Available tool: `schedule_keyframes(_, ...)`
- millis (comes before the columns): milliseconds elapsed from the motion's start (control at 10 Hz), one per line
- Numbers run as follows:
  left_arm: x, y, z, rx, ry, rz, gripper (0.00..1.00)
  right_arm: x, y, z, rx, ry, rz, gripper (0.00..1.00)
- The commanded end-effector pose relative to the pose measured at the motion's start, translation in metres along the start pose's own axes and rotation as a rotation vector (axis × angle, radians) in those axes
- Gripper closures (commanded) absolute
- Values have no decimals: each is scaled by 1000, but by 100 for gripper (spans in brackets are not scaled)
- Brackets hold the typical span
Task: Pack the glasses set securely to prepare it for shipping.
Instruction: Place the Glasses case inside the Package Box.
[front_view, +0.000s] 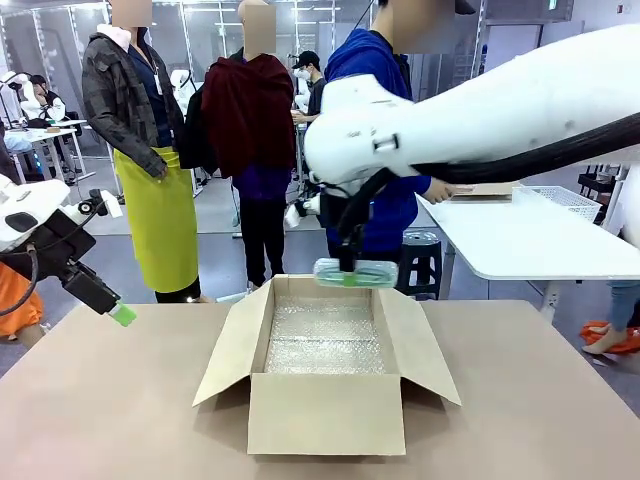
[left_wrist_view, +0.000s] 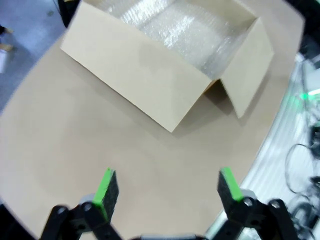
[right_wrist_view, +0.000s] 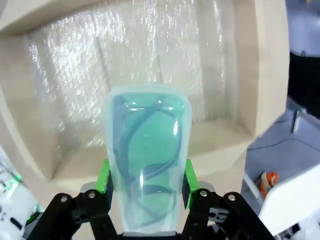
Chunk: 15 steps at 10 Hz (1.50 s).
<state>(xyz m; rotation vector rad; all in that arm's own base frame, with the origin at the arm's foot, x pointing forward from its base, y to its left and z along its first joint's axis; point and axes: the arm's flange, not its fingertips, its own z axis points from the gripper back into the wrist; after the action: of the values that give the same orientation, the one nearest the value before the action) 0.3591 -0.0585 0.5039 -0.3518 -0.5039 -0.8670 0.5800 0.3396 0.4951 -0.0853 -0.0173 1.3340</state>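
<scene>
Now: right end effector (front_view: 350, 268) clamped on mint green case (front_view: 382, 272), hanging over far wall of box (front_view: 325, 412), case's long axis side to side. Bubble wrap (front_view: 325, 345) just below, slightly nearer robot. Left end effector (left_wrist_view: 165, 186) spread wide, empty, well off over tabletop (front_view: 110, 410).

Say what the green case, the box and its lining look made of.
Green case: likely translucent glossy plastic; dark outlines show through it. Box: matte brown cardboard, folded flaps. Lining: bubble wrap, shiny clear film, apparently plastic.
</scene>
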Motion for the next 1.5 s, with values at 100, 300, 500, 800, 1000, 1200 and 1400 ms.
schedule_keyframes(100, -1, 1, 2, -17, -18, -12, 0, 41, -26, -13, -21, -5, 63, 64)
schedule_keyframes(300, -1, 1, 2, -17, -18, -12, 0, 33, -16, -21, -1, -23, 38, 64)
schedule_keyframes(500, -1, 1, 2, -17, -18, -12, 0, 33, -16, -21, -1, -23, 38, 64)
schedule_keyframes(800, -1, 1, 2, -17, -18, -12, 0, 33, -16, -21, -1, -23, 38, 64)
schedule_keyframes(1000, -1, 1, 2, -17, -18, -12, 0, 36, -23, -25, -8, -25, 36, 36)
schedule_keyframes(1200, -1, 1, 2, -17, -18, -12, 0, 39, -33, -52, -1, -47, 77, 36)
schedule_keyframes(1400, -1, 1, 2, -17, -18, -12, 0, 55, -47, -84, 38, -29, 87, 36)
